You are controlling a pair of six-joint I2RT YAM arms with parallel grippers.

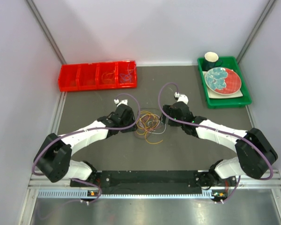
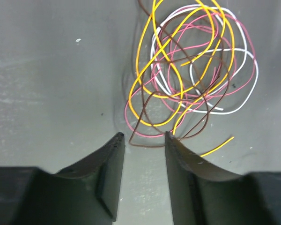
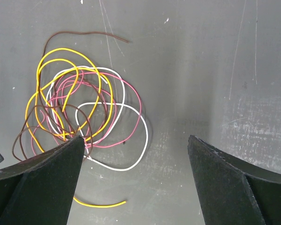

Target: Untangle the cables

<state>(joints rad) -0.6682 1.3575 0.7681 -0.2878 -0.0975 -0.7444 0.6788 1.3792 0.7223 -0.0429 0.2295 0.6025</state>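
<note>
The cables lie in one tangled heap on the dark mat between my two grippers. In the left wrist view the heap shows yellow, pink, white and brown loops crossing each other. My left gripper is open and empty, and a low brown loop lies on the mat between its tips. My right gripper is wide open and empty. The heap lies by its left fingertip, with a white loop reaching into the gap. In the top view the left gripper and right gripper flank the heap.
A red divided bin stands at the back left, with thin wires in its two right compartments. A green tray at the back right holds a plate and a dark cup. A loose yellow wire end lies near the right gripper.
</note>
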